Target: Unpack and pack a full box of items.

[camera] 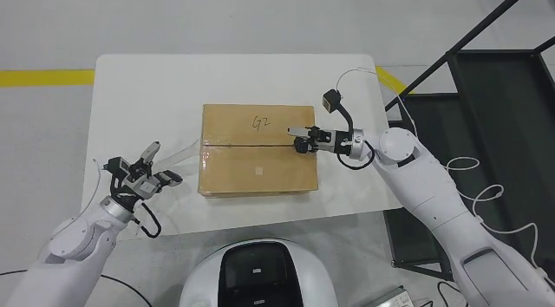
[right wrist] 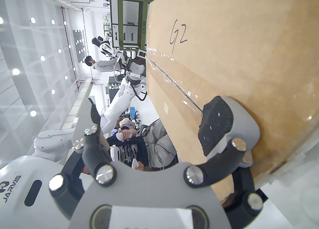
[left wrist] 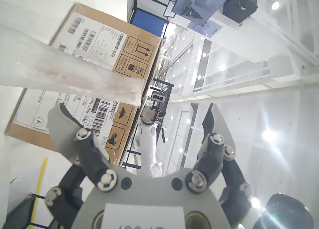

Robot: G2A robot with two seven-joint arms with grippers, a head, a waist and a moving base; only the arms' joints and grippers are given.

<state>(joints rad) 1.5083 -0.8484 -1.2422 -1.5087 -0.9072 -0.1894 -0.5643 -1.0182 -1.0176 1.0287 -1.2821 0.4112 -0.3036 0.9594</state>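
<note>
Open and empty, the right hand (camera: 300,143) sat on the taped seam (camera: 251,145) of the cardboard box (camera: 257,171), probably to part it, the left hand (camera: 163,166) open beside loose tape (left wrist: 62,75).

- Top view: up above the arms, looking straight down, with the whole table (camera: 139,90) in frame and the box (camera: 257,149) dead centre.
- Left wrist view: down low off the box's end, a little way back, facing its labelled side.
- Right wrist view: right up close, skimming across the box's taped top.
- All three views share the box.
</note>
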